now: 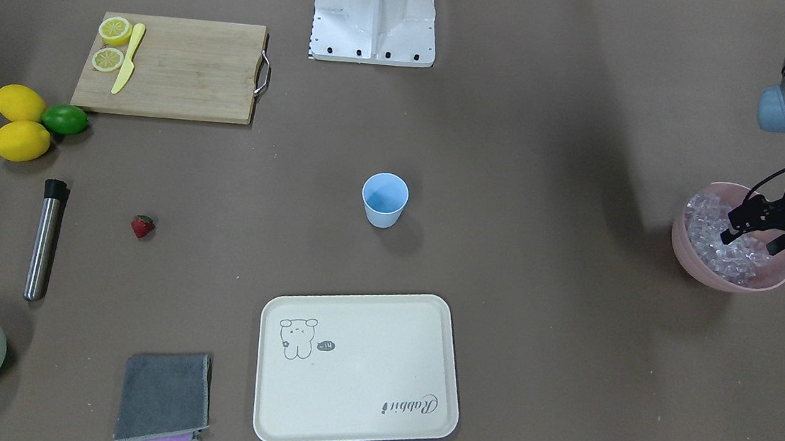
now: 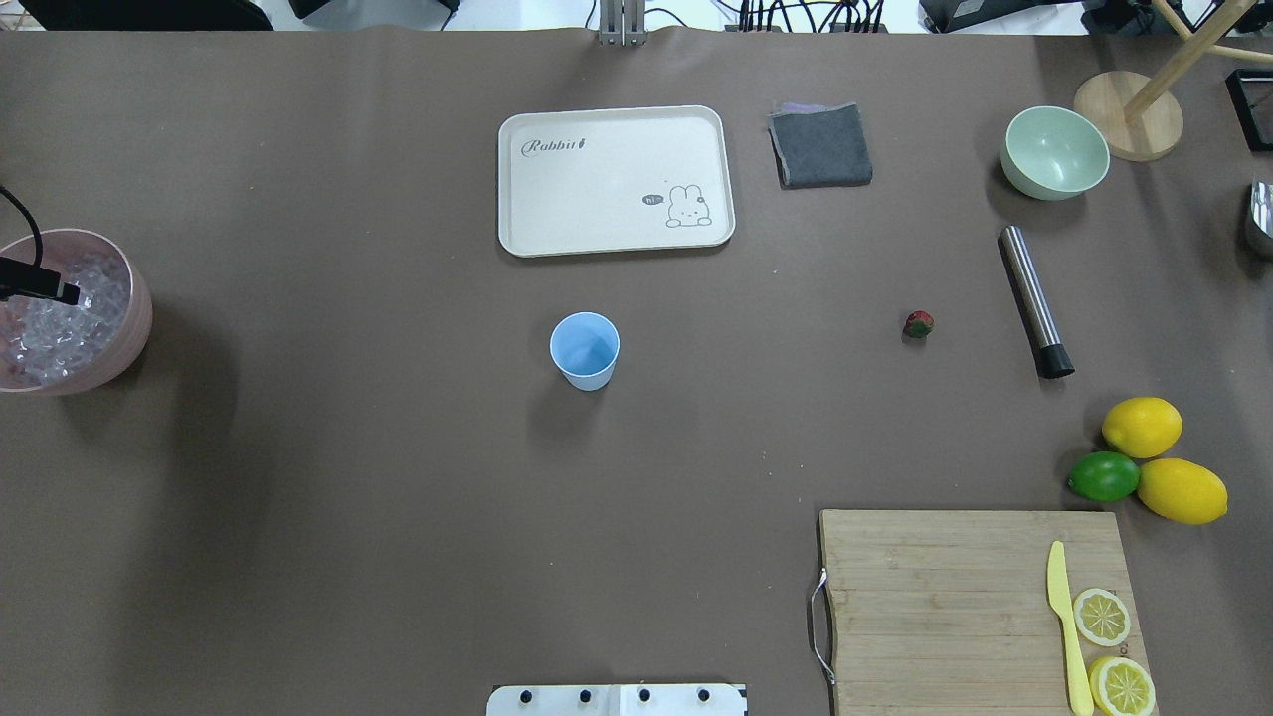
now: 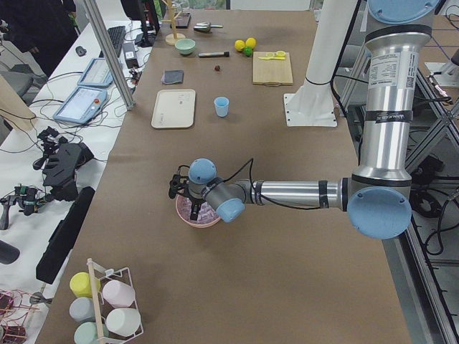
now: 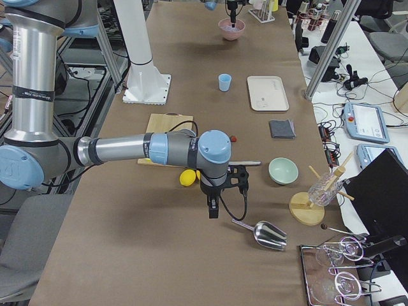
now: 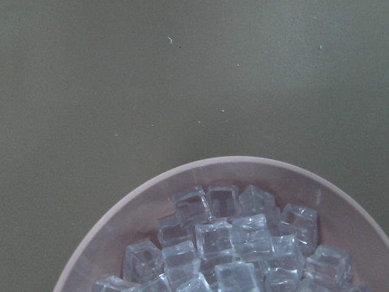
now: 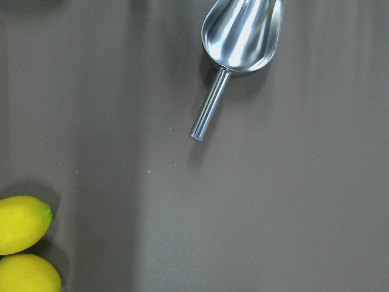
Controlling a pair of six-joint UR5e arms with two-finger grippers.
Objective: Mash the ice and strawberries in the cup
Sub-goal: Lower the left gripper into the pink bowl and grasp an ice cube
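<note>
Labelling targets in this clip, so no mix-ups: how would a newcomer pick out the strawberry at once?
Find the wooden cutting board on the robot's right side. Past it lies a steel rod with a black end; the strawberry sits alone near that rod, toward the blue cup. It is the only red thing, much smaller than the lemons and lime.
</note>
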